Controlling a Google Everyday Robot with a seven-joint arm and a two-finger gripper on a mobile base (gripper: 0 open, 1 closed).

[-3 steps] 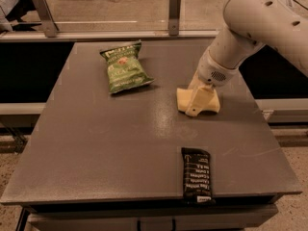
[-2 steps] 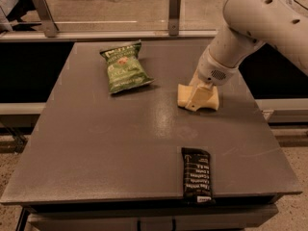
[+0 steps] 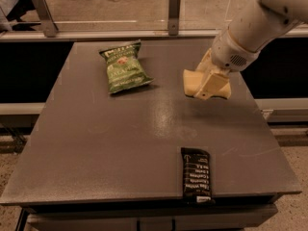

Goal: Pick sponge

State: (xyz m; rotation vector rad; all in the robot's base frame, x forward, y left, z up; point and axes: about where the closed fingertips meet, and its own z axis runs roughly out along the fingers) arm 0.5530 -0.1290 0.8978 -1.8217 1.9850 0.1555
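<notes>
A: Contents of the dark grey flat table (image 3: 96, 143)?

B: One green crinkled chip bag (image 3: 122, 67), upper left. One black white-lettered snack bar (image 3: 196, 174), lower centre. One pale yellow foam sponge (image 3: 191, 81), upper right (clamped by the cream gripper (image 3: 207, 88), closed on it).

Green chip bag (image 3: 122, 67), black snack bar (image 3: 196, 175).

sponge (image 3: 191, 82): pale yellow, plain
gripper (image 3: 211, 83): cream, at your 2 o'clock, against the sponge
chip bag (image 3: 122, 67): green
snack bar (image 3: 196, 174): black, white text
</notes>
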